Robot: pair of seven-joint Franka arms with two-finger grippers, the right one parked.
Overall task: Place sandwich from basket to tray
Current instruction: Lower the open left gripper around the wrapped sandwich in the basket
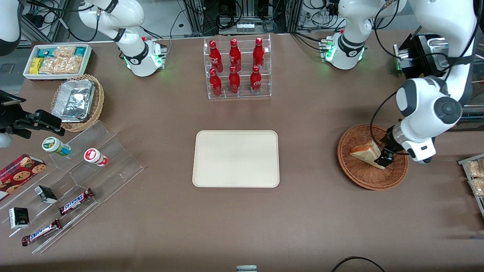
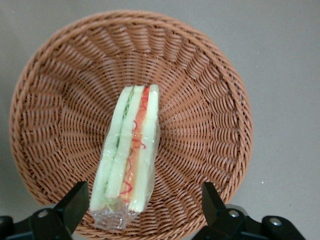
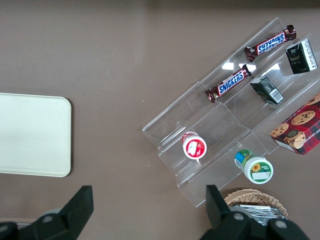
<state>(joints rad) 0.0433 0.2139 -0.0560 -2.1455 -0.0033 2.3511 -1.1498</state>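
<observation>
Wicker ribs fill my view: the basket [image 2: 200,100] sits under me at my own end of the table, and the sandwich [image 2: 129,155] stands in it on edge, filling stripe up, wrapped in clear film. My gripper [image 1: 386,156] hangs low over the basket, at the end of the sandwich nearer the tray, with my fingers [image 2: 75,202] spread wide, one on each side of the bread and touching neither face.

To do this step well, I judge I should sink a little more so the pads meet the flat bread faces below the film's loose folds, then close gently; the bread looks soft and would crush, and film alone may slip. The wedge narrows away from me, so gripping this thick end seems the surest hold.

After that, lift straight up until the wedge clears the basket rim. The tray [image 1: 206,177] lies bare at mid-table, well apart from the basket, with open brown table [image 1: 310,158] between them. The bottle rack [image 1: 238,68] stands farther from the front camera, off the direct path.
</observation>
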